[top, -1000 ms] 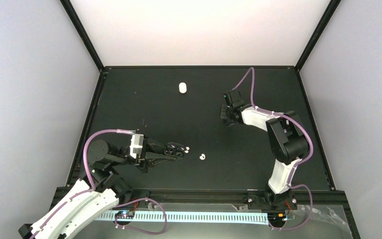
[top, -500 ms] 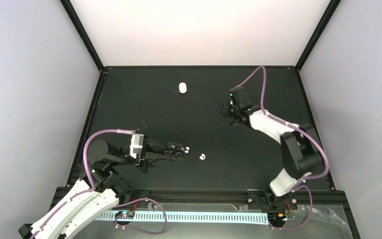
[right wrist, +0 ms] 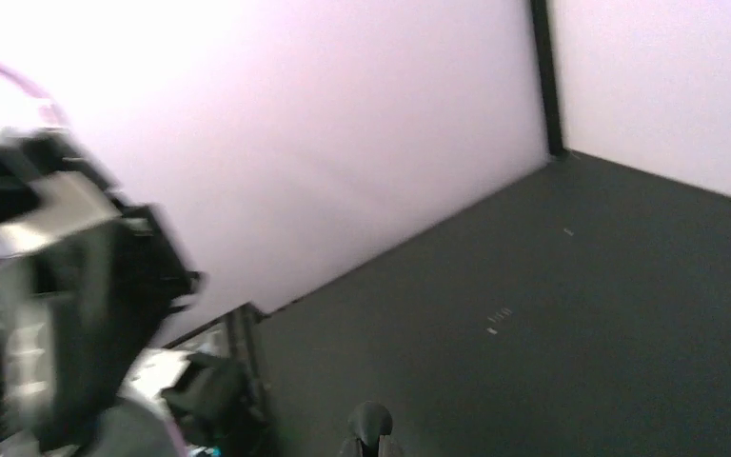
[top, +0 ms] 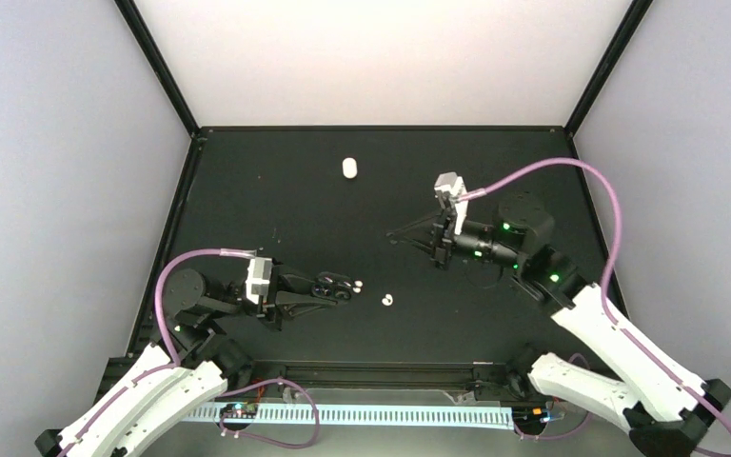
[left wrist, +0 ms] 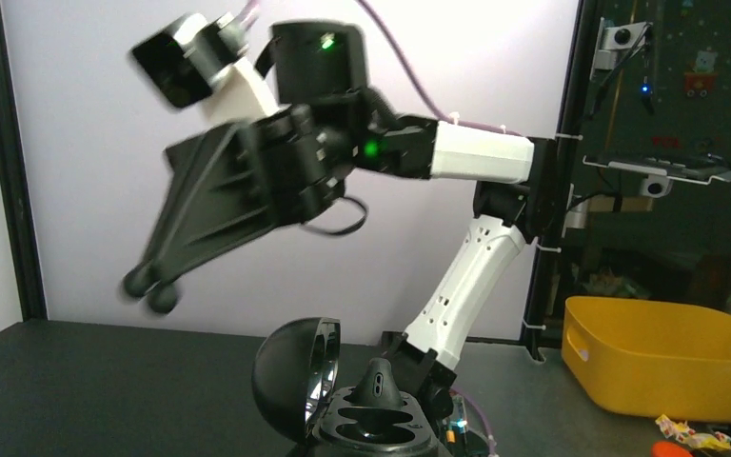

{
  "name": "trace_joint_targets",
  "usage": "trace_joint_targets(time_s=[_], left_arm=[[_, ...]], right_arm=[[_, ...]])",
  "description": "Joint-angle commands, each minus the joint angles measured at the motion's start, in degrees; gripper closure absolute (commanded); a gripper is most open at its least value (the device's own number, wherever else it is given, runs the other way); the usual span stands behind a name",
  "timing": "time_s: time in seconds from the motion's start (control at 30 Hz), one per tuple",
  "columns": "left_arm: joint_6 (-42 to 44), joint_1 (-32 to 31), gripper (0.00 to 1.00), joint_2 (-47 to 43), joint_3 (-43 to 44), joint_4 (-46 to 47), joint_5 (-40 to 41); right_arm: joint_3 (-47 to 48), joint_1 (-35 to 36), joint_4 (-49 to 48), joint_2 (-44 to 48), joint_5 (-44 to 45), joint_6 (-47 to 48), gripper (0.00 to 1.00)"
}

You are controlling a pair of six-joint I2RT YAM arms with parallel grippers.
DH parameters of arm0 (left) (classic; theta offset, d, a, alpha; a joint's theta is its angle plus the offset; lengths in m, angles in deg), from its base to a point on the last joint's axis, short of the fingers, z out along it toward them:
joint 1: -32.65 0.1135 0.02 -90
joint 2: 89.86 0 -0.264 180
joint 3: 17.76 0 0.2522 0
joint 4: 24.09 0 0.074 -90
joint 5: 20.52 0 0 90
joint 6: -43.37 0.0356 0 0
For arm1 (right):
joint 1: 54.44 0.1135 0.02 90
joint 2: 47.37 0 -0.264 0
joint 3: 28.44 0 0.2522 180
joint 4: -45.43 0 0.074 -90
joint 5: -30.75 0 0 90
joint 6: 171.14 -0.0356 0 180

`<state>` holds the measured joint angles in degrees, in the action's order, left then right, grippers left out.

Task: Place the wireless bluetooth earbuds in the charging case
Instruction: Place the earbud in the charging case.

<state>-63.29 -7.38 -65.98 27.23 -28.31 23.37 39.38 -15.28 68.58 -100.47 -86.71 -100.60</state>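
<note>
Right claw [top: 395, 233], pinched shut, is swinging round toward the left claw [top: 341, 285], which is clamping the open charging case [left wrist: 290, 381], a white earbud [top: 386, 300] lying just beyond its tips.

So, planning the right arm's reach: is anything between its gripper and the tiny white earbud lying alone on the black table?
Nothing visible. Only bare black table separates the right gripper from the tiny glossy white earbud. The open black charging case, in the left gripper, sits beside that line.
</note>
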Motion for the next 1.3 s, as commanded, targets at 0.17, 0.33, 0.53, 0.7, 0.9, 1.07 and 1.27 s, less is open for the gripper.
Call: trace_joint_targets(time_s=[0.17, 0.33, 0.53, 0.7, 0.9, 1.07, 1.27], left_arm=[[-0.14, 0.09, 0.99, -0.14, 1.01, 3.42, 0.43], [-0.93, 0.07, 0.98, 1.82, 1.72, 3.58, -0.41], [-0.91, 0.09, 0.98, 2.49, 1.65, 3.90, -0.79], [-0.26, 0.06, 0.98, 3.09, 2.17, 3.18, -2.84], [2.52, -0.04, 0.98, 3.21, 2.87, -0.02, -5.16], [2.74, -0.02, 0.98, 3.43, 2.79, -0.49, -6.17], [2.69, -0.03, 0.98, 3.67, 2.70, -0.76, -6.72]], right_arm=[[13.01, 5.81, 17.64, 5.79, -10.20, 9.28, 0.99], [21.66, 13.92, 24.09, 2.60, -5.48, 12.80, 0.99], [24.46, 24.02, 22.10, -1.37, 1.05, 13.12, 0.99], [26.06, 29.81, 20.99, -5.74, 4.98, 14.71, 0.99], [26.52, 31.77, 19.25, -8.87, 9.10, 14.22, 0.99], [27.55, 32.66, 19.64, -10.21, 9.67, 14.95, 0.99], [28.92, 33.49, 22.80, -11.99, 11.47, 16.73, 0.99]])
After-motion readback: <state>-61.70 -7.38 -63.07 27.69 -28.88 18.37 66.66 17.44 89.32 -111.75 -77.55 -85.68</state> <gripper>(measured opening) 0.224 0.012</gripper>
